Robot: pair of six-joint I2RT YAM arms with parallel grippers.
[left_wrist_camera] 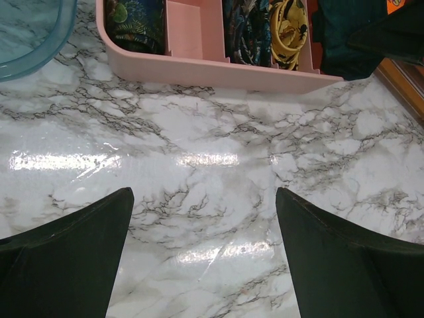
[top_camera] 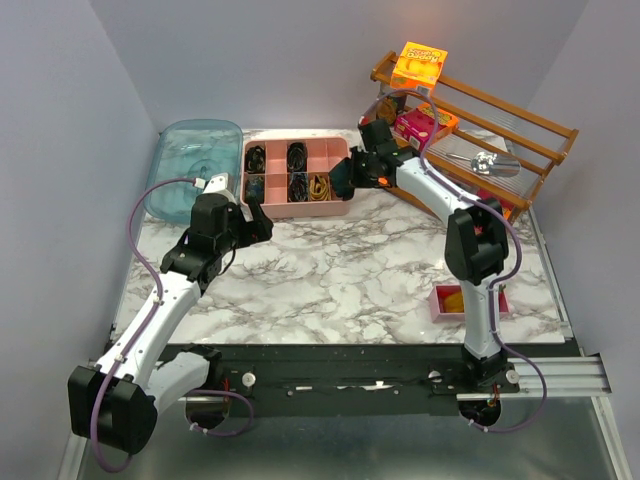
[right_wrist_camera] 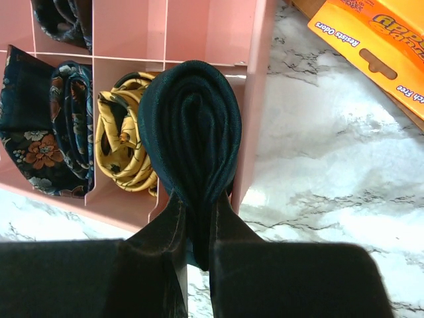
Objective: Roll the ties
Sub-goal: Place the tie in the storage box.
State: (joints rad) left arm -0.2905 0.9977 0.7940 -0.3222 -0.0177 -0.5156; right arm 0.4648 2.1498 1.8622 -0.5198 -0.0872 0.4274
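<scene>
Right end effector [right_wrist_camera: 195, 218] clamps the rolled dark tie [right_wrist_camera: 192, 126] over the pink tray's [right_wrist_camera: 255, 99] right wall, beside the mustard coil [right_wrist_camera: 122, 146]; best seated upright in the empty front-right compartment before release.

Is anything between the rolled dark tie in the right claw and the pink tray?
Nothing visible does. The rolled tie, pinched in the right claw, hangs over the right wall of the pink tray, beside the yellow tie.
</scene>
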